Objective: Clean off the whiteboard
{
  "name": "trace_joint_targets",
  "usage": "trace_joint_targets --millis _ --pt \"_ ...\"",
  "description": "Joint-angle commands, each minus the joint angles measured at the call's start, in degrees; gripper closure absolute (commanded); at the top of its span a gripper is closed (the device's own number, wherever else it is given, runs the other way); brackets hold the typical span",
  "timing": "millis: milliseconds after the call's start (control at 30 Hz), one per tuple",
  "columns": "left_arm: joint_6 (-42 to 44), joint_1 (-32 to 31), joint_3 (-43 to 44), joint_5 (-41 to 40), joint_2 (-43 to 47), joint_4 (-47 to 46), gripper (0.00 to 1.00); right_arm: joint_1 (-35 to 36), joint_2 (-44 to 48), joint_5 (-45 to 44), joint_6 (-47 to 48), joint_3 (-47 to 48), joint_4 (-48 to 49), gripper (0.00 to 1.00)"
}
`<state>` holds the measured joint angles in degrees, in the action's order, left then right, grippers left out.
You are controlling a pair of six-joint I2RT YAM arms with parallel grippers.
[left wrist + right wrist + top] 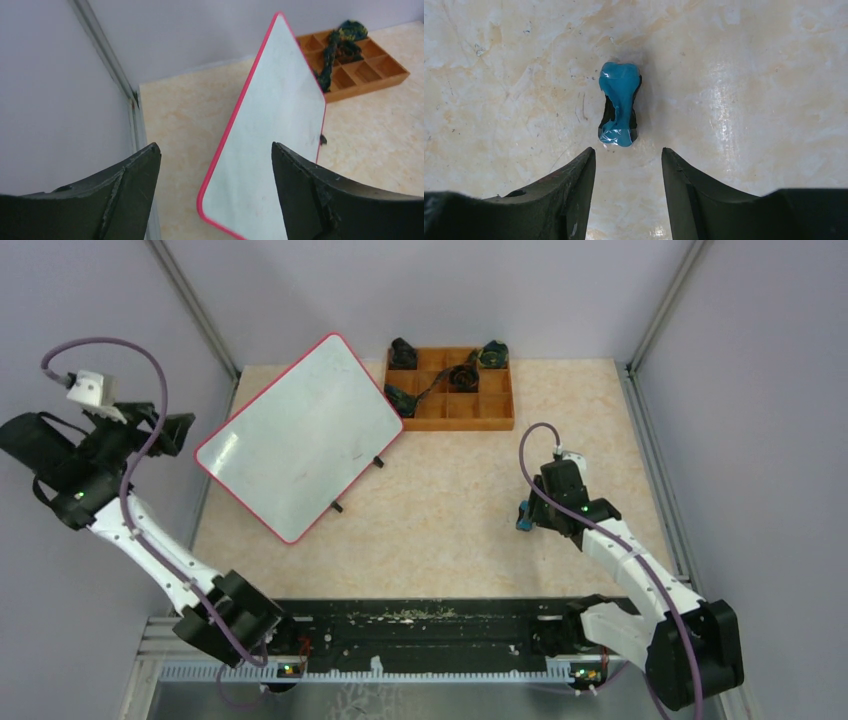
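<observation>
**Both grippers open, empty**

Whiteboard (pixel 300 435) lies skewed at left rear of table (pixel 450 520), one corner just beside tray (pixel 455 425). Left gripper (pixel 215 150) spread wide, holds nothing, off the board's left side. Right gripper (pixel 629 152) parted, empty, above blue block (pixel 620 104).

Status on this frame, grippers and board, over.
Left gripper open, empty, facing the whiteboard. Right gripper open over a small blue block, not gripping it. Whiteboard shows no clear writing. Nothing lying on it.
</observation>
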<state>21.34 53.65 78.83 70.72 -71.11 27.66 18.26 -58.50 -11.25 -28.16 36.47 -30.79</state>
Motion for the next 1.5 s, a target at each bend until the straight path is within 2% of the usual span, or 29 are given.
trace_joint_targets --millis 0,200,400,567,667,867,1133,1467 --pt "-20.0 -8.5 -0.3 -12.4 5.6 -19.3 0.15 0.5 1.6 -0.3 0.5 1.2 3.5 0.50" --pt "-21.8 -25.0 -0.6 -24.8 4.6 -16.3 0.19 0.6 3.6 -0.7 1.0 1.5 3.4 0.50" --pt "-16.6 -44.8 -5.5 -39.6 4.3 -13.2 0.22 0.6 5.6 -2.0 1.3 1.6 3.1 0.49" --pt "-8.2 -64.9 -17.1 -52.3 6.3 -15.6 0.17 0.6 6.0 -3.7 1.5 2.8 3.0 0.48" --pt "-2.8 -73.8 -26.6 -54.5 10.1 -19.8 0.16 0.7 6.0 -3.4 1.9 3.5 3.7 0.48" --pt "-1.9 -76.1 -31.6 -43.3 10.0 -16.7 0.16 0.7 5.0 -3.5 2.4 3.9 5.4 0.48" --pt "1.5 -82.0 -39.7 -49.5 9.4 -22.6 0.17 0.7 0.5 -3.8 3.2 5.2 6.3 0.47" --pt "2.0 -82.5 -41.2 -48.1 6.9 -23.3 0.16 0.7 1.1 -2.2 3.1 3.4 9.6 0.50"
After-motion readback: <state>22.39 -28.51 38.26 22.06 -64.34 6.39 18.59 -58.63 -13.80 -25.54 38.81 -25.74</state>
